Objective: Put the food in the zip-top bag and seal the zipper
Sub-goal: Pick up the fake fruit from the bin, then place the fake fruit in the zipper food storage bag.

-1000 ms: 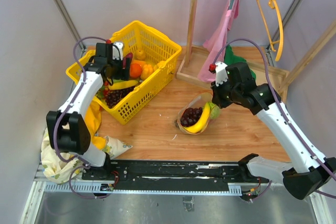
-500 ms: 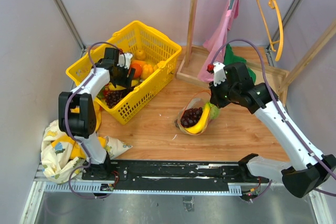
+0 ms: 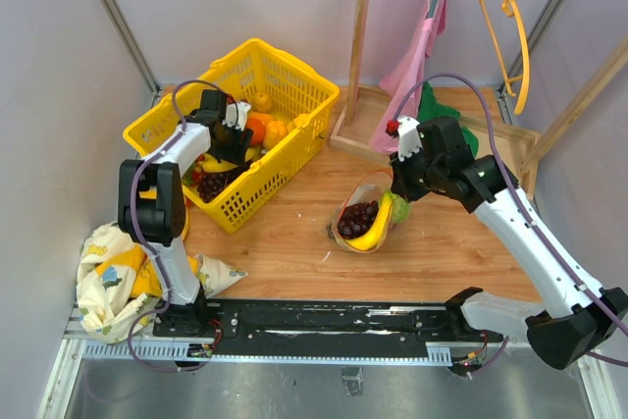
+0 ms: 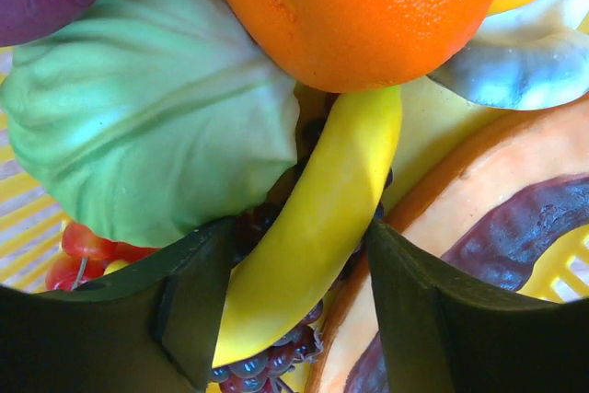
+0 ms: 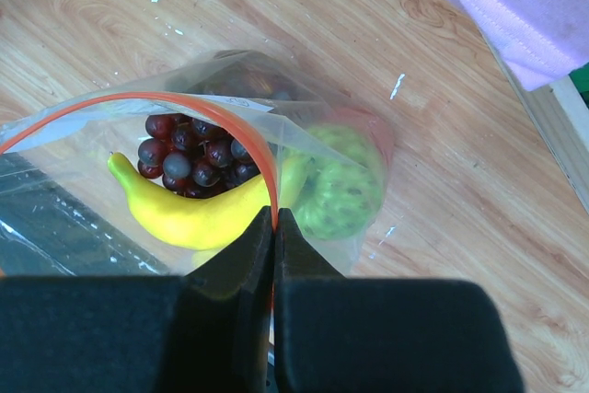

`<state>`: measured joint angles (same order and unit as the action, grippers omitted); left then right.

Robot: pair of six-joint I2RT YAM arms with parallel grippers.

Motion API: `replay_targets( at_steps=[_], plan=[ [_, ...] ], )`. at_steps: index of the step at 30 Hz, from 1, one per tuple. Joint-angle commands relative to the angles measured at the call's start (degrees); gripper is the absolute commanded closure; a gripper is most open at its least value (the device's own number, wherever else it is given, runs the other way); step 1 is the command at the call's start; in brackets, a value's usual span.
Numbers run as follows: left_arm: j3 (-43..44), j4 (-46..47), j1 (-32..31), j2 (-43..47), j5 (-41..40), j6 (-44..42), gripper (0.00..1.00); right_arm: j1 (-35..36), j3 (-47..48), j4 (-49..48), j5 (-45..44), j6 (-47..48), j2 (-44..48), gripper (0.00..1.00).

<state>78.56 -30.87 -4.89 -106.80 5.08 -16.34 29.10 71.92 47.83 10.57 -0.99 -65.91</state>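
**Left gripper** (image 4: 296,227). Inside the yellow basket (image 3: 285,58), low among its load. The jaws are parted and set either side of a banana (image 4: 313,227); a sliver of gap shows on one side, so it is not yet clamped. An orange (image 4: 359,6) presses on the banana's far end, a green leafy piece (image 4: 156,117) lies beside it, and grapes (image 4: 262,365) lie beneath.

**Right gripper** (image 5: 274,246). To the right of the basket, well apart from it. The fingers are pinched tight on the zipper (image 5: 138,96) (the red strip at the mouth), holding the zip-top bag (image 3: 340,211) open.

**Bag contents.** Dark bagged grapes (image 5: 193,163), a second banana (image 5: 193,218) and a green knobbly piece (image 5: 340,190).

**Step in hand.** Picking from the basket. Filling looks only partly done, since most of the food sits in the basket; sealing is some way off.

**Next move.**
- Close on the banana's middle.
- Lift straight up until above the basket rim.
- Carry it right to the held-open mouth.
- Hazard: the orange may roll or come up with it.

**Edges and room.**
- The basket wall on the bag side is the edge to clear.
- Bare wood floor (image 3: 294,242) lies between the basket and the bag.
- A wooden rack post (image 3: 361,36) stands beyond the basket's right corner.
- A cloth bundle (image 3: 108,287) lies off the basket's near-left side.
- Both look to be off the route.
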Motion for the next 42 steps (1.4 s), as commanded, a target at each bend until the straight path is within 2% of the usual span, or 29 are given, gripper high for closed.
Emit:
replay_targets(
  at_steps=[1, 8, 15, 24, 33, 37, 42],
  plan=[
    [0.7, -0.8, 0.8, -3.0, 1.3, 0.3, 0.4, 0.4, -0.9, -0.6, 0.8, 0.6, 0.1, 0.99],
    [1.4, -2.2, 0.7, -0.8, 4.6, 0.7, 0.68, 0.4, -0.6, -0.4, 0.6, 0.5, 0.1, 0.99],
    [1.4, -2.9, 0.7, 3.3, 8.0, 1.0, 0.82, 0.4, 0.0, 0.2, -0.1, 0.4, 0.0, 0.99],
    [1.2, -2.8, 0.7, 10.0, 7.9, 4.4, 0.89, 0.4, 0.6, 0.5, -0.5, 0.1, -0.4, 0.99],
    [-0.4, -0.3, 0.7, 19.8, 9.8, 9.5, 0.91, 0.4, 1.1, 0.5, -0.4, 0.1, -1.0, 0.99],
    [-1.4, 2.9, 0.7, 25.2, 9.9, 14.0, 0.91, 0.4, 1.1, 0.5, -0.5, 0.0, -0.9, 0.99],
    [-4.0, 8.5, 0.6, 33.3, 14.0, 21.9, 0.94, 0.4, 1.1, 0.2, -0.4, -0.1, -0.7, 0.99]
  ],
)
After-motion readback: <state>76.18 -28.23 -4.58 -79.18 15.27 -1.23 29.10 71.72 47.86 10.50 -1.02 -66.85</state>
